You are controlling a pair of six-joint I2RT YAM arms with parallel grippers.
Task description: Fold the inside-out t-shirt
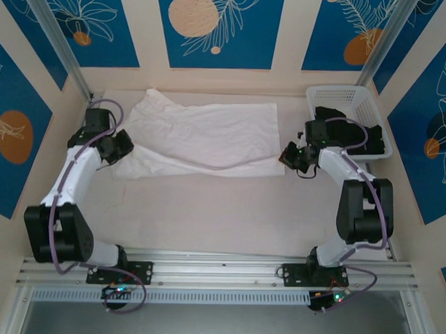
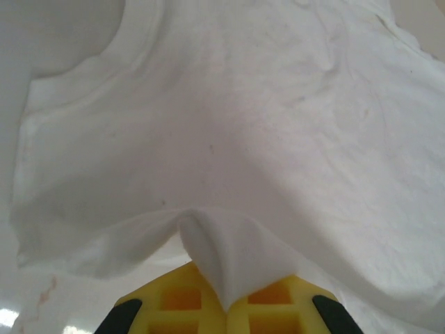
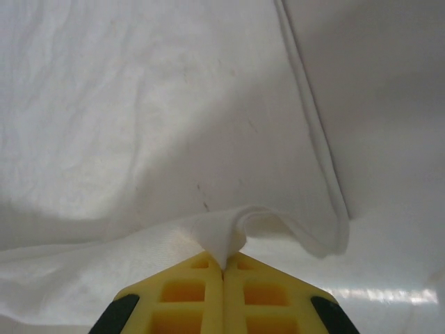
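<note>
The inside-out t-shirt [image 1: 202,133] lay spread and wrinkled across the far middle of the tabletop [image 1: 221,218], its long side running left to right. A white basket [image 1: 357,92] stood at the far right corner with a black garment [image 1: 329,112] inside.

The left hand [image 1: 120,145] sat at the shirt's near-left corner. In its wrist view it was pressed together on a small raised peak of white cloth, just below the curved collar seam. The right hand [image 1: 289,156] sat at the near-right corner. It was likewise pinched shut on a fold of fabric beside the hem.

With both near corners gripped and the cloth lifted, this looked like a fold well under way: the grasp made, the carry already begun.

The rest of the move probably called for keeping both corners together and level, and drawing them over the body of the shirt toward the far edge. Thin cloth like this could slip from a shallow pinch or drag unevenly, so matched pace between the two arms would matter.
</note>
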